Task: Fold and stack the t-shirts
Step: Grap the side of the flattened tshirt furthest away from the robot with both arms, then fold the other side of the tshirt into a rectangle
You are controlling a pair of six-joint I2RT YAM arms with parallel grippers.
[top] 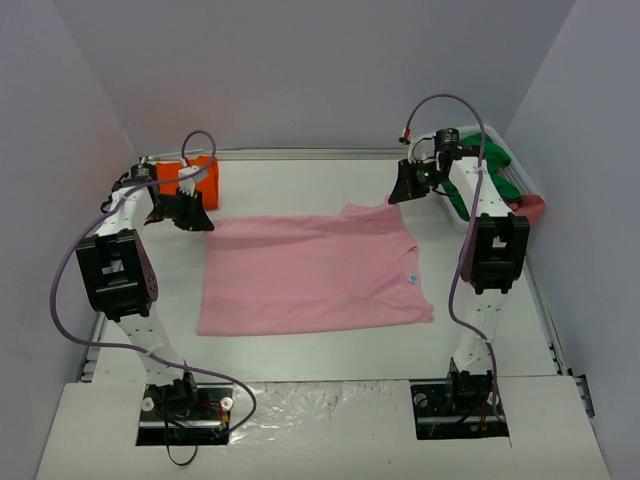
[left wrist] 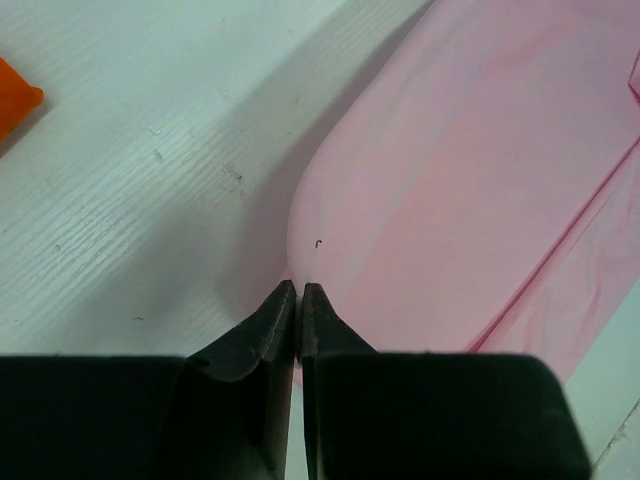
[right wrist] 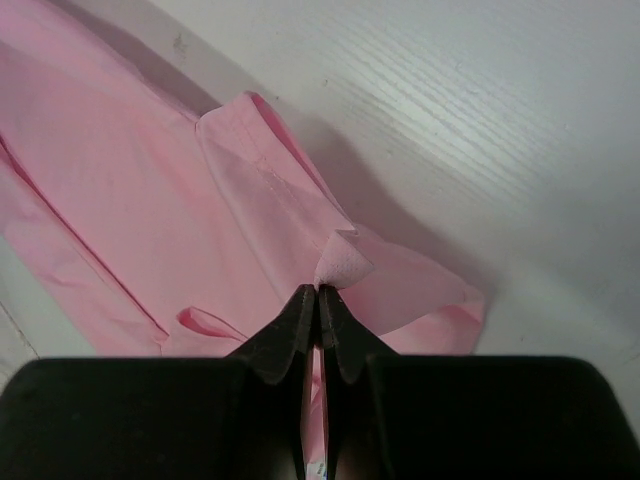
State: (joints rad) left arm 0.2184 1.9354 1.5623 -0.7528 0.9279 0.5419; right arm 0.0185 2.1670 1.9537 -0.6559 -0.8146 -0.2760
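A light pink t-shirt (top: 310,275) lies spread flat across the middle of the table. My left gripper (top: 196,222) is shut on its far left corner; in the left wrist view the fingertips (left wrist: 299,290) pinch the raised edge of the pink cloth (left wrist: 470,180). At the shirt's far right, my right gripper (top: 405,192) is shut on a lifted fold by the sleeve, and the right wrist view shows a small peak of pink cloth (right wrist: 345,262) poking out above the closed tips (right wrist: 318,292). A folded bright orange t-shirt (top: 200,180) sits at the back left, behind the left gripper.
A white slatted basket (top: 512,180) stands at the back right against the wall, holding green cloth (top: 492,160) and red cloth (top: 532,207). Grey walls close in both sides and the back. A corner of orange cloth (left wrist: 15,100) shows in the left wrist view.
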